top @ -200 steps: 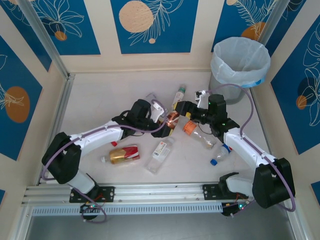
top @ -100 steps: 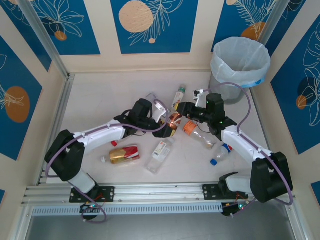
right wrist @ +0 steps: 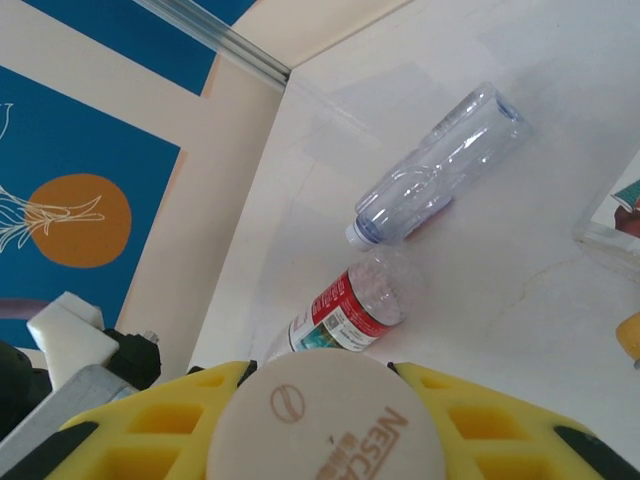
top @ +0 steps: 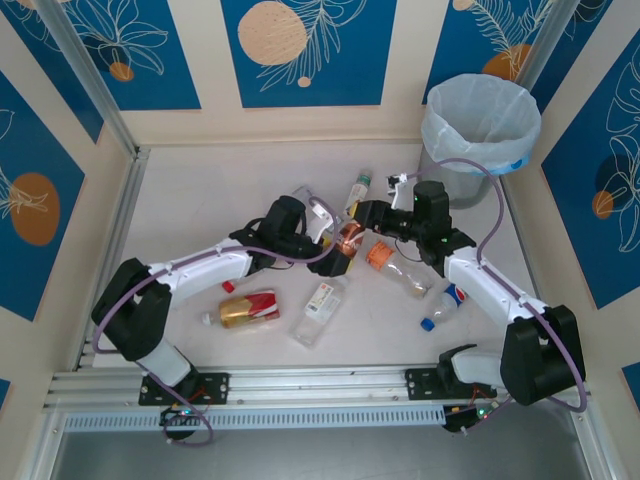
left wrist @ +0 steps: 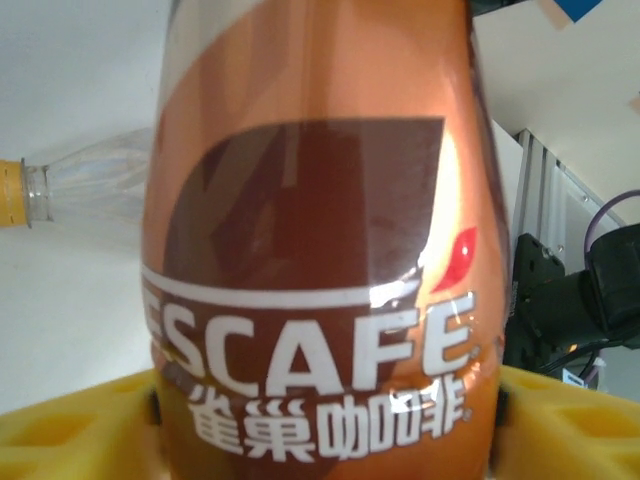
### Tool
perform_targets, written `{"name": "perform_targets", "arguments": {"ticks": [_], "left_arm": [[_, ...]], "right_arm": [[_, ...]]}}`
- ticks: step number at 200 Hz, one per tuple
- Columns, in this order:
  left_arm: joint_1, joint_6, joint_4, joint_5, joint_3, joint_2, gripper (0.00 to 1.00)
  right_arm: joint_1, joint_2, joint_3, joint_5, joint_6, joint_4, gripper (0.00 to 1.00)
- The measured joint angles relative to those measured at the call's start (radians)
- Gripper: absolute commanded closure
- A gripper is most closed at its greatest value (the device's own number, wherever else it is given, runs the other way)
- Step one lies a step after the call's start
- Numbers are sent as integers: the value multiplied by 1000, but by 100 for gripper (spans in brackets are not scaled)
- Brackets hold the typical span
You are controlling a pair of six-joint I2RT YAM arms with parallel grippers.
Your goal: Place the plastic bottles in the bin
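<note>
Two robot arms meet at mid-table over a copper-brown plastic coffee bottle (top: 348, 240) (left wrist: 310, 250) (right wrist: 325, 420). The right gripper (top: 365, 221) (right wrist: 325, 432) is clamped on its pale round end, yellow fingers (right wrist: 150, 420) pressed to both sides. The left gripper (top: 335, 259) (left wrist: 325, 435) brackets the bottle's labelled body; whether it is gripping or has let go cannot be told. The bottle is well apart from the round grey bin (top: 452, 186) with its pale-blue liner in the far right corner. On the white table (top: 200, 200) nearby lie a red-and-gold labelled bottle (top: 245, 308), a clear white-labelled bottle (top: 322, 310), an orange-labelled bottle (top: 385, 258) and a blue-capped bottle (top: 445, 305).
</note>
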Motion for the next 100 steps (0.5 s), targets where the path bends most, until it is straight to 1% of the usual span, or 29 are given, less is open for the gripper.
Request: {"name": "perform_targets", "arguments": {"ticks": [31,51,60,76,100], "left_arm": [[0,-8,15,-51,-29,-60,1],[0,-10,35,-127,-77,-135,1],[0,-15,40,-188,-98,-169,1],[3,-45,58,-352,-133,-219,1],[18,-113,80,-576,-161,-235,1]], "right_arm": [[-17,0,33,13,-37,-34,100],[-35,0,72,39,-66,-69,100],[-47,0,95,52,-79,-84,100],[-68,0,139,81,-98,-106,100],[-90,0,203,127,-132,-126,100]]}}
